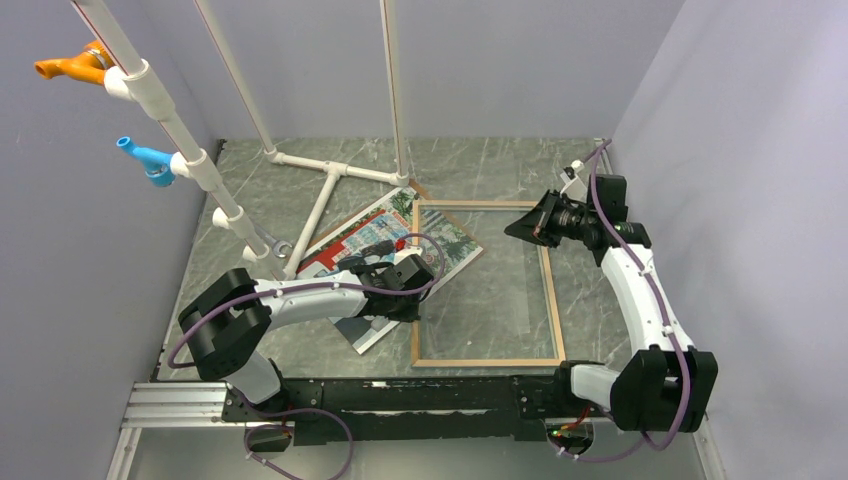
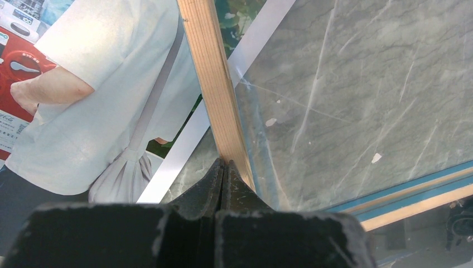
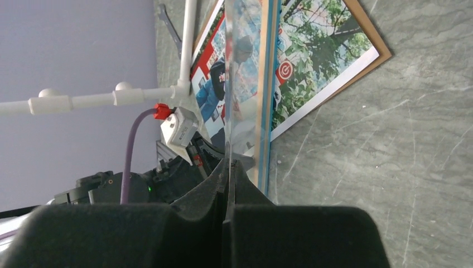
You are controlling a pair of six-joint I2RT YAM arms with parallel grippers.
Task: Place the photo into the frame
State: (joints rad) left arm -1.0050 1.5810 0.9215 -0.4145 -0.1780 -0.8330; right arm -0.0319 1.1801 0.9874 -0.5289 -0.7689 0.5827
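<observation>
The frame (image 1: pixel 487 361), light wood with a clear pane, lies mid-table. In the left wrist view its wood rail (image 2: pixel 215 84) runs away from my fingertips. The photo (image 1: pixel 365 243) lies face up to its left, its far corner under the frame. It fills the left of the left wrist view (image 2: pixel 100 84). My left gripper (image 1: pixel 416 300) is shut with nothing between its jaws, its tips (image 2: pixel 225 163) touching the frame's left rail. My right gripper (image 1: pixel 512 228) is at the far right corner, shut (image 3: pixel 228 163) on the edge of the pane. The pane shows edge-on in the right wrist view, beside the frame's left rail with a blue strip.
A brown backing board (image 3: pixel 372 42) lies under the photo (image 3: pixel 318 61). A white pipe stand (image 1: pixel 320 200) stands at the back left, with orange (image 1: pixel 75 66) and blue (image 1: pixel 148 160) fittings on its slanted pole. Walls close in on the left, back and right.
</observation>
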